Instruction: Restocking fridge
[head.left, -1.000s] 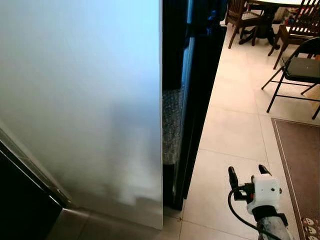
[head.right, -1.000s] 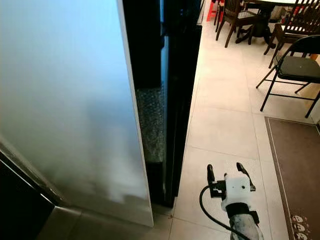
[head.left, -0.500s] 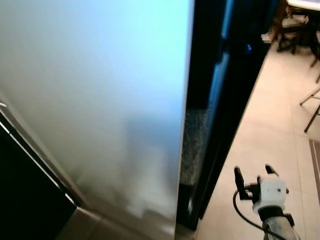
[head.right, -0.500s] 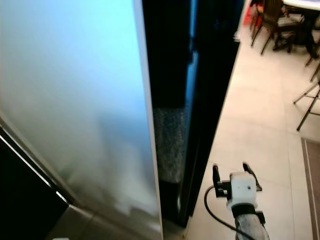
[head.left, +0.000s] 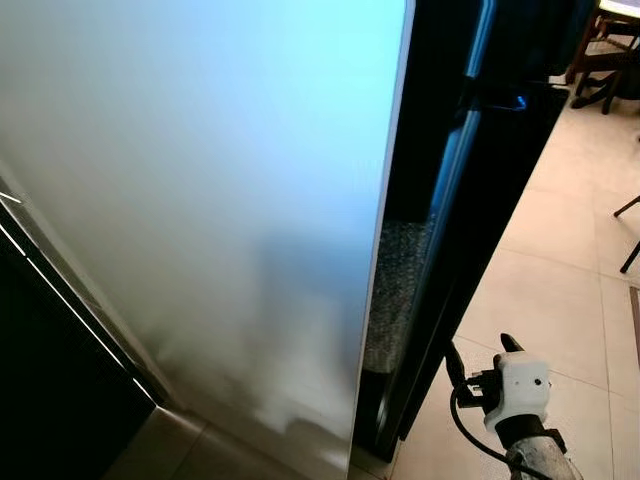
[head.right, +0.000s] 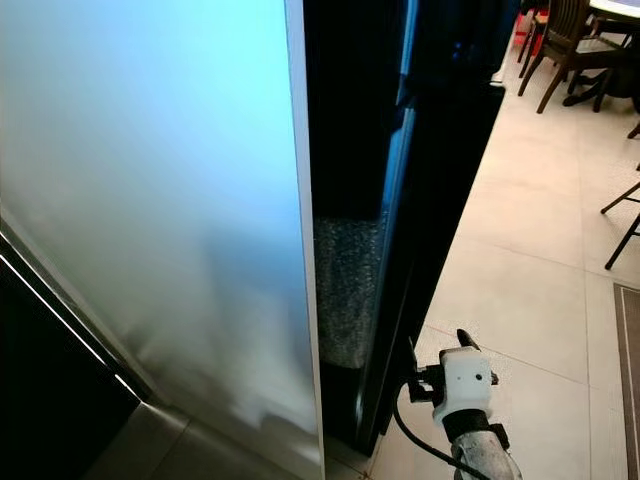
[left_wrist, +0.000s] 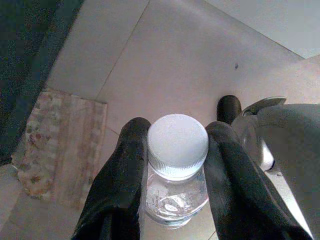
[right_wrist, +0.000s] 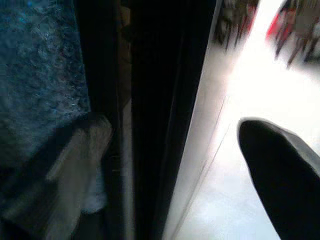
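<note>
My left hand (left_wrist: 175, 165) is clenched on the neck of a clear water bottle (left_wrist: 177, 150), likely slippery and weighty, while my right hand (head.left: 478, 362), fingers spread, nears the fridge door (head.left: 470, 260).

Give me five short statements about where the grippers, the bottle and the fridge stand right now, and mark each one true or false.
1. The left gripper has its jaws shut on a clear bottle with a white cap. True.
2. The bottle's cap is off. False: the white cap is on the bottle.
3. The right gripper is low beside the dark edge of the fridge, above the pale tiled floor. True.
4. The right gripper holds a carton. False: its jaws are open with nothing between them.
5. Wooden chairs stand in the room beyond the fridge. True.
</note>
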